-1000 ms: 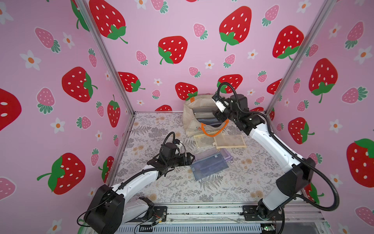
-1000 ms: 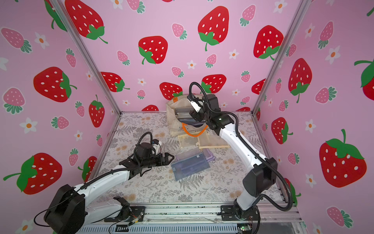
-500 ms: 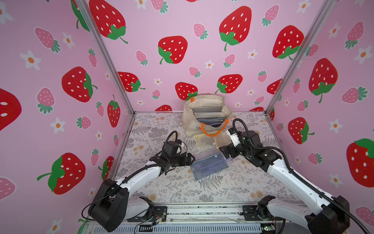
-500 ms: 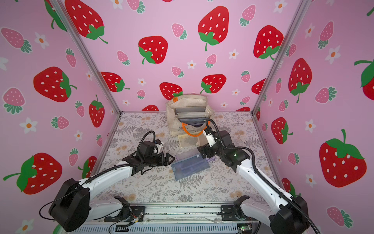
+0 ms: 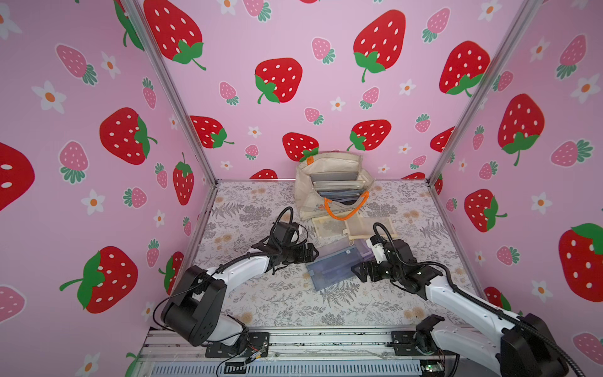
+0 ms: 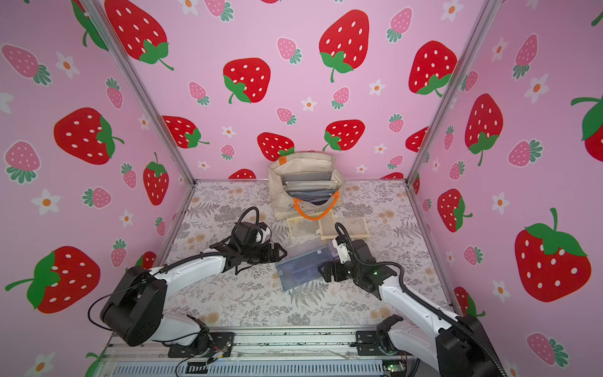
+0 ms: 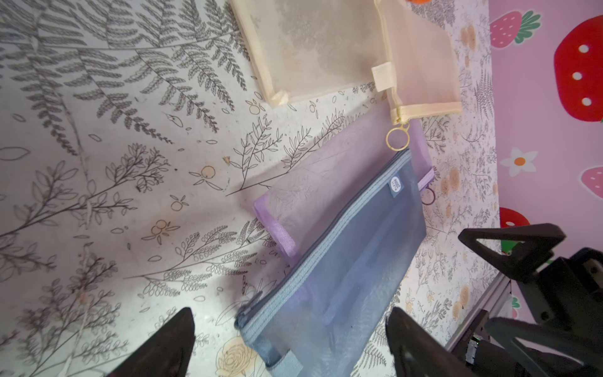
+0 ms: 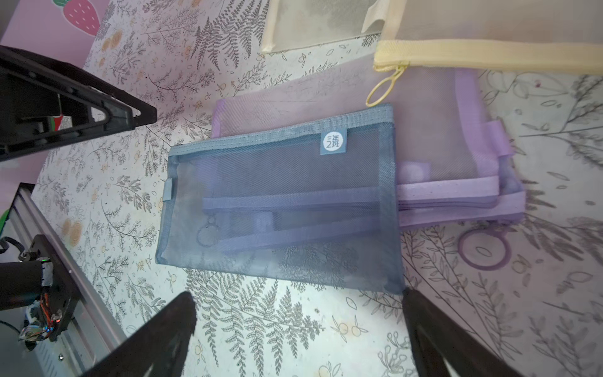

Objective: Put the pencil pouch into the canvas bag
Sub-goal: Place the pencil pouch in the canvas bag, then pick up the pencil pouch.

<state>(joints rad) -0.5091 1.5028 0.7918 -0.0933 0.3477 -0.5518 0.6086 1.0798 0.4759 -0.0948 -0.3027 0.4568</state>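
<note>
Pouches lie loose on the worktop [image 5: 261, 300], so I'd call the job partway done. The canvas bag [image 5: 304, 199] stands at 12 o'clock against the back wall with its mouth gaping. Its orange handle [image 5: 346, 213] flops over the near lip, and the flat things stacked inside are too crowded to count.

The step in hand looks like a reach for the next pouch. The blue pencil pouch [image 5: 336, 266] lies flat about mid-worktop, a little toward 3 o'clock, topmost in its pile. The left hand [image 5: 310, 254] hovers at its 9 o'clock with fingers spread wide, pinching nothing. The right hand [image 5: 357, 272] is at its 4 o'clock, likewise spread and empty. In each wrist view a pouch edge lies just ahead of the open fingertips, untouched as far as I can tell.

For the next move, I'd judge that one hand must drop low and close on that thin mesh edge without snagging the layer beneath. Then it has to carry the pouch to 12 o'clock and in past the handle.

Counted:
- Two hands and one bag.
- One blue pouch.
- A cream pouch [image 5: 328, 227] and its cream twin [image 5: 372, 228] just before the bag, overlapping at one edge.
- A lilac pouch [image 5: 363, 246] under the blue one: one for certain, perhaps two stacked, which I can't tell.
</note>
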